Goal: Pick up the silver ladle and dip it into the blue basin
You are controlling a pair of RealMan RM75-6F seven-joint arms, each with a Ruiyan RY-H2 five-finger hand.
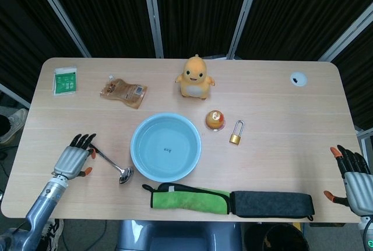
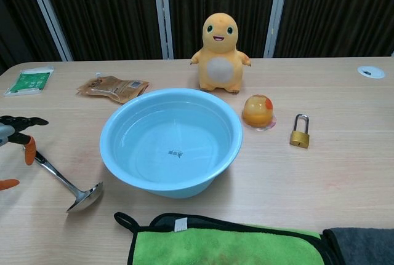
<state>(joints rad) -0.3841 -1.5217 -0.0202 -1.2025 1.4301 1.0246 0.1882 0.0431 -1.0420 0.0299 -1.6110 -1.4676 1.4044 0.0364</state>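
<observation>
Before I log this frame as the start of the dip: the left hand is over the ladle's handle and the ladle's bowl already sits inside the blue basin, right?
Not quite. The left hand is over the handle end of the silver ladle, but the ladle's bowl lies on the table beside the blue basin, outside its rim. The head view shows this.

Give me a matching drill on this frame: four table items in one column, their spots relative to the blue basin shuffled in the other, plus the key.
Items:
1. silver ladle
2. brass padlock
3. orange dinosaur toy
4. green cloth

Places:
A. behind the blue basin, far side of the table
B. on the basin's left, beside the left hand
C. in front of the basin, near edge
D. on the basin's right

Pairs: 1-B, 2-D, 3-A, 4-C
</observation>
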